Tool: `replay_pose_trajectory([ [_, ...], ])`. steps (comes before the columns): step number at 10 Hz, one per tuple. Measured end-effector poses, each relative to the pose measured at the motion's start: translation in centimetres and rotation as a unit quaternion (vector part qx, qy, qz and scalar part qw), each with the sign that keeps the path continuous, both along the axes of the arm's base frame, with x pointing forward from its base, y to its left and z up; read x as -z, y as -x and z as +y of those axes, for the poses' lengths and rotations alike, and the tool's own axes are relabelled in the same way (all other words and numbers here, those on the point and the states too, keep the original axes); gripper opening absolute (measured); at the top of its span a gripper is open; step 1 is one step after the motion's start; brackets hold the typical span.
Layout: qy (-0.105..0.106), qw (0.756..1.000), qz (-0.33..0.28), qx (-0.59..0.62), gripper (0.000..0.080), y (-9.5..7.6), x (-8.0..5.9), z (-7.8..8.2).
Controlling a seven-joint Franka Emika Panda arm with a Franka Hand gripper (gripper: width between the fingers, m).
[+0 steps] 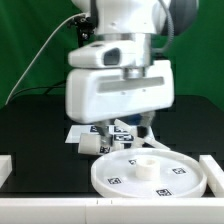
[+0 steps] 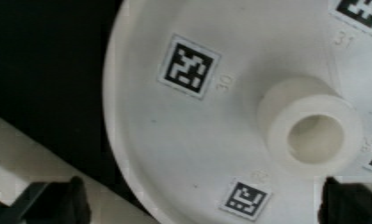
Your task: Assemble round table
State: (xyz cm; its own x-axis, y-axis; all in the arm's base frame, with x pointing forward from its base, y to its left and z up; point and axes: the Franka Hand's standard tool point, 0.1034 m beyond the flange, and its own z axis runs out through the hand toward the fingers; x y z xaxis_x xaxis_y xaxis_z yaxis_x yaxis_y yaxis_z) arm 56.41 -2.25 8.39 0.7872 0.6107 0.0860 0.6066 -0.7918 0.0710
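The large rimmed round disc (image 1: 148,173) lies flat on the black table at the front, with a small raised hub (image 1: 145,167) at its middle and tags on its face. In the wrist view the disc (image 2: 201,110) fills most of the picture, with its hub (image 2: 318,132). My gripper (image 1: 128,130) hangs above the disc's near left part. In the wrist view the gripper (image 2: 201,205) is open, its dark fingertips (image 2: 50,202) wide apart, with nothing held. A small white part (image 1: 88,146) lies beside the disc on the exterior view's left. White tagged parts (image 1: 122,131) behind the gripper are mostly hidden.
The marker board (image 1: 78,131) lies flat behind the disc. White rails border the table at the exterior view's left (image 1: 6,170) and right (image 1: 214,168). A green backdrop stands behind, and a white cable runs along the arm.
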Motion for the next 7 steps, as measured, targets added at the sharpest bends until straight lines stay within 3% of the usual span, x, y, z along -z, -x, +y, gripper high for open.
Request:
replay_pose_trajectory([
  [1, 0.001, 1.0, 0.003, 0.015, 0.0649, 0.5, 0.0, -1.2],
  [5, -0.001, 1.0, 0.009, 0.01, 0.0649, 0.5, 0.2, -0.4],
  [6, -0.004, 1.0, 0.006, 0.029, 0.0649, 0.6, 0.1, -0.8],
  [7, -0.008, 0.996, 0.004, 0.088, 0.0649, 1.5, -0.1, -2.4],
])
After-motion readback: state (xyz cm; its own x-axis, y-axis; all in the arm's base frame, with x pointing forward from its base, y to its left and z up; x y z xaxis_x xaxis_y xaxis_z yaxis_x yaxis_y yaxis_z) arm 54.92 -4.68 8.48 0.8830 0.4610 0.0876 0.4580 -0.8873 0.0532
